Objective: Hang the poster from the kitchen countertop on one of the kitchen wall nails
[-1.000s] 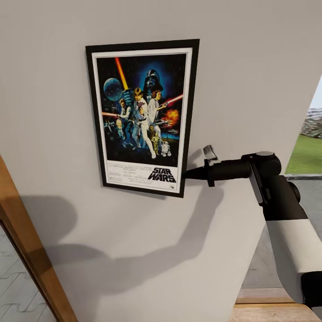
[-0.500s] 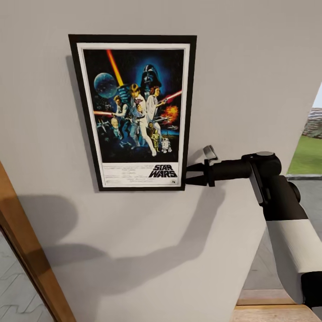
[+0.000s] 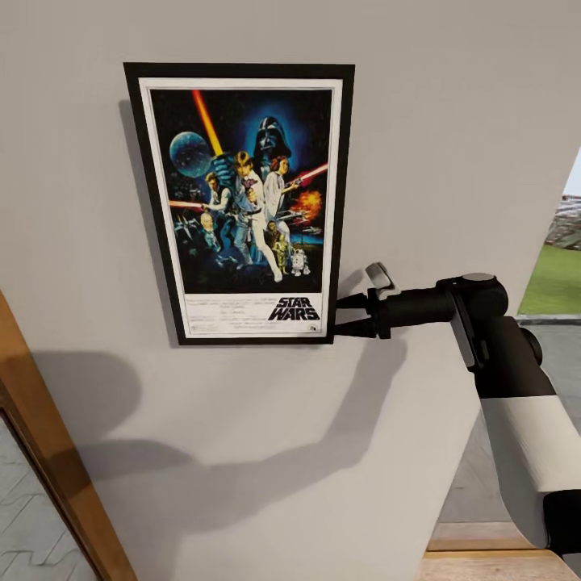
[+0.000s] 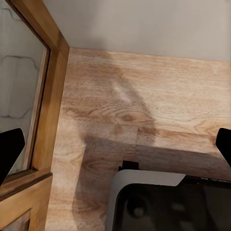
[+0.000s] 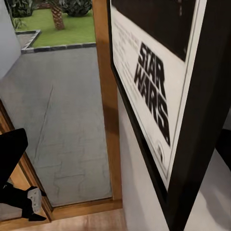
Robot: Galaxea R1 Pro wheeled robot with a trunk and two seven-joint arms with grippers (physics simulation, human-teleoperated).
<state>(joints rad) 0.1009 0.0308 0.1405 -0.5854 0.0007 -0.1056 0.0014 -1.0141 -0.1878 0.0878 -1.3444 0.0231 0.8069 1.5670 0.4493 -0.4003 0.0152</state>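
The poster (image 3: 242, 202) hangs upright and flat against the pale grey wall (image 3: 452, 121), its black frame straight. My right gripper (image 3: 339, 315) is open just to the right of the poster's lower right corner, its two black fingertips level with the "STAR WARS" title, holding nothing. In the right wrist view the poster's (image 5: 154, 91) white border and title run close by, edge on. My left gripper (image 4: 118, 139) is open and empty, pointing down at a wood floor (image 4: 144, 96). Any nail holding the poster is hidden behind it, and the kitchen countertop is out of view.
A wooden door frame (image 3: 48, 452) slants up the lower left. Past the wall's right end lie pavement and a green lawn (image 3: 557, 278). A wood surface (image 3: 492, 565) shows at the bottom right. The robot's own base (image 4: 168, 202) sits below the left gripper.
A second ago the poster hung tilted with my right gripper shut on its lower right corner. The gripper has opened, and the poster has swung straight and stayed there.
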